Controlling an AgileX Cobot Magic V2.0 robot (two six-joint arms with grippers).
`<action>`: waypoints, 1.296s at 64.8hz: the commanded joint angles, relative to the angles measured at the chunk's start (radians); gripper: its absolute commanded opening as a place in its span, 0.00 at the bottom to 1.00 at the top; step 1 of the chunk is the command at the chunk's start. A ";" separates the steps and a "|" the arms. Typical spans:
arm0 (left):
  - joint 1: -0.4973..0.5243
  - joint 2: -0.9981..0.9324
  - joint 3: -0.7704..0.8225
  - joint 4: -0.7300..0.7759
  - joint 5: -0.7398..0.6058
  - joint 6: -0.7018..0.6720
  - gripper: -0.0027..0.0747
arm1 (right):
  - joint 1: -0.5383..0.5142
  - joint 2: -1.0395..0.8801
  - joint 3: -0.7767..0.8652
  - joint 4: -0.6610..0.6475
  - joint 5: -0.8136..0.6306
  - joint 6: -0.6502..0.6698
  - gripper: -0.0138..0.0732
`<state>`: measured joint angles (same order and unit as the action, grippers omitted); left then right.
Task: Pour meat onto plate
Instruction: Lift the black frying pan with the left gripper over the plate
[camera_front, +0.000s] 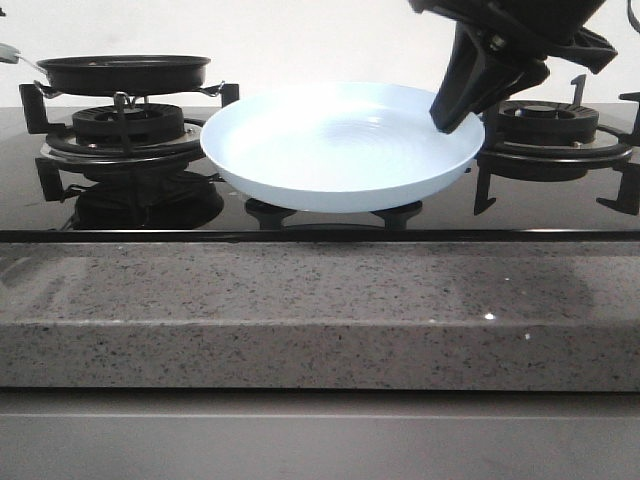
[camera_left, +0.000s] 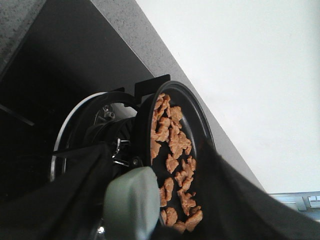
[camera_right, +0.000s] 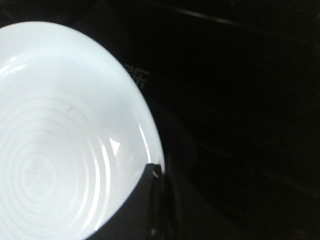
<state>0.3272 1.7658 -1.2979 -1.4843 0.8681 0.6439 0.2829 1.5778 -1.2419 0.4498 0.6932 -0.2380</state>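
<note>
On the stove's left burner (camera_front: 125, 125) sits the black pan (camera_front: 125, 72) with the meat (camera_left: 174, 165); the left gripper (camera_left: 131, 200) is at its handle, still part open. The right gripper (camera_front: 455, 105) pinches the plate (camera_front: 330, 150) rim, mid-stove.

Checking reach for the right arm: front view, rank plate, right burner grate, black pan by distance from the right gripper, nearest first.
Measured from the right gripper:
1. plate: its right rim meets the fingertips, centre of the stove.
2. right burner grate: just beside the gripper, to its right and behind.
3. black pan: far left, on the left burner.
</note>
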 joint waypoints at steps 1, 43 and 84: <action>0.002 -0.046 -0.032 -0.061 0.033 0.007 0.45 | -0.002 -0.043 -0.022 0.025 -0.042 -0.009 0.09; 0.002 -0.046 -0.032 -0.001 0.055 0.007 0.44 | -0.002 -0.043 -0.022 0.025 -0.042 -0.009 0.09; 0.002 -0.046 -0.032 0.008 0.055 0.005 0.01 | -0.002 -0.043 -0.022 0.025 -0.042 -0.009 0.09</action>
<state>0.3272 1.7639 -1.3018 -1.4601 0.9134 0.6344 0.2829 1.5778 -1.2419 0.4504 0.6932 -0.2395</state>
